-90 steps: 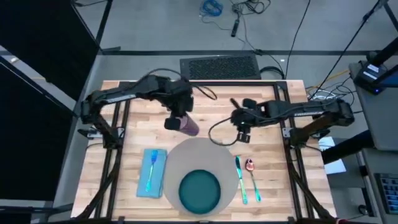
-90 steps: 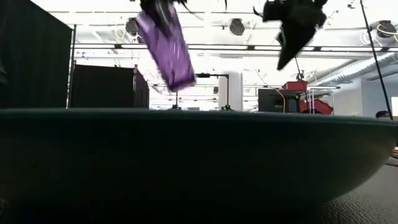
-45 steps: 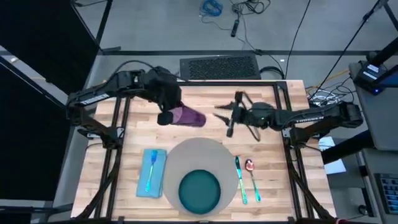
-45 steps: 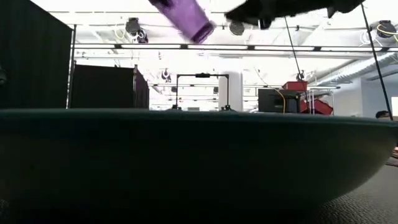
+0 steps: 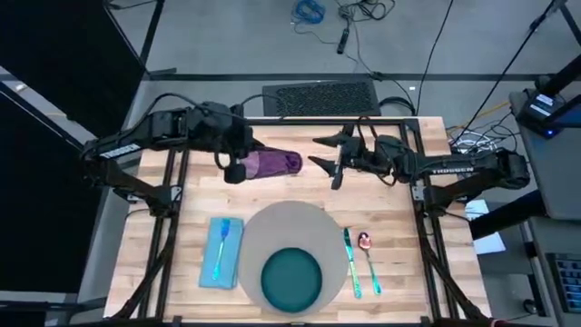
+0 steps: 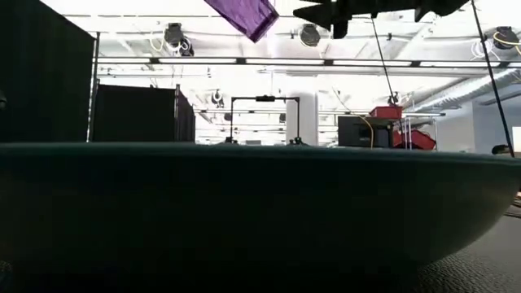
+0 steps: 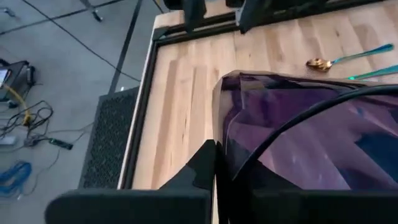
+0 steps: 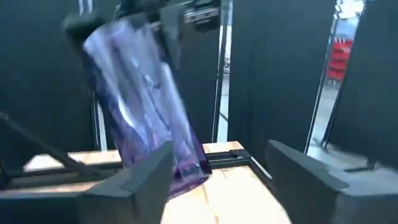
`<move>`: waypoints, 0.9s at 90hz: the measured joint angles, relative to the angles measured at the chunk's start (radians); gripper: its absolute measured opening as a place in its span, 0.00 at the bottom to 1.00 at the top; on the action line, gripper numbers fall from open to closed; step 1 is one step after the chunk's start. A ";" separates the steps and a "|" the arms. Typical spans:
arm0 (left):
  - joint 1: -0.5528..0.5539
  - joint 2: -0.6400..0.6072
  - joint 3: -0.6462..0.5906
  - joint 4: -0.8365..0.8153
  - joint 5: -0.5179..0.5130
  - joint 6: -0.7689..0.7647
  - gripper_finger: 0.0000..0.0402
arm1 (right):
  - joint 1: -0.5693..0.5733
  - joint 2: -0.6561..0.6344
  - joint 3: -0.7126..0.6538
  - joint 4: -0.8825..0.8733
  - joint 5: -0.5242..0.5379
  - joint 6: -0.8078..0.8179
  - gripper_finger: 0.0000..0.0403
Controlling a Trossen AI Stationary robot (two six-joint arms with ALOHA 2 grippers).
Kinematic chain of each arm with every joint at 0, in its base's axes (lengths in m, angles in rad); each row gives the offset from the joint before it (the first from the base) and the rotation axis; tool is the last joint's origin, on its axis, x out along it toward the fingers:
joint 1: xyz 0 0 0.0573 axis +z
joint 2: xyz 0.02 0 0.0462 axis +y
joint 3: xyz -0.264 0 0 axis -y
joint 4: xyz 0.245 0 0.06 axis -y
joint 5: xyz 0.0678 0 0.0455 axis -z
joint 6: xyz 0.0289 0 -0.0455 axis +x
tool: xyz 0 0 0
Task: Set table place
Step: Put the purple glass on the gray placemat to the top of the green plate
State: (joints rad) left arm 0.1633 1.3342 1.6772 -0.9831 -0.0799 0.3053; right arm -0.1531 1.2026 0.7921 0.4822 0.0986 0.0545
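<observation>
The translucent purple cup (image 5: 275, 163) hangs in the air over the table's far half, lying nearly level, with my left gripper (image 5: 241, 166) shut on its left end. My right gripper (image 5: 318, 153) is open and points level toward the table's left. Its fingertips stand just short of the cup's free end (image 8: 186, 167). The low view shows cup (image 6: 244, 13) and right gripper (image 6: 317, 11) high up. On the table lie the round mat (image 5: 289, 222) with the teal plate (image 5: 292, 277), the blue napkin (image 5: 221, 254) with a teal fork, and a knife (image 5: 350, 263) and spoon (image 5: 368, 256). My left gripper holds the cup by its left end (image 7: 227, 155), coming level from the table's left. One finger (image 7: 204, 167) lies against the cup's outer wall; the other shows on the wall's other side. The cup is lifted clear of the table, its long axis pointing toward the table's right and my right gripper.
The table (image 5: 182, 195) has bare planks on both sides of the mat and along its far edge. A black frame (image 5: 172, 218) runs along left and right. A dark grille (image 5: 320, 96) lies beyond the far edge.
My left gripper has risen and drawn back toward the table's far left, tipping the cup from hanging downward to lying nearly level. My right gripper has risen, moved toward the far edge and turned from pointing down to pointing level at the cup.
</observation>
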 joint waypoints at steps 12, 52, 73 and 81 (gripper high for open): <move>0.001 0.000 0.000 0.009 -0.006 0.015 0.00 | -0.020 0.014 0.000 0.030 -0.020 0.010 0.87; 0.018 -0.002 0.000 0.123 -0.090 0.052 0.00 | -0.005 0.021 0.001 0.104 -0.051 0.069 0.95; 0.027 -0.002 0.000 0.115 0.066 0.044 0.00 | 0.020 0.017 0.003 0.058 -0.336 -0.171 0.94; 0.027 -0.002 0.000 0.128 0.127 0.044 0.00 | 0.028 0.017 0.033 -0.008 -0.370 -0.209 0.94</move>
State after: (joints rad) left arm 0.1905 1.3319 1.6772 -0.8554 0.0467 0.3489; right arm -0.1255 1.2196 0.8247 0.4743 -0.2716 -0.1546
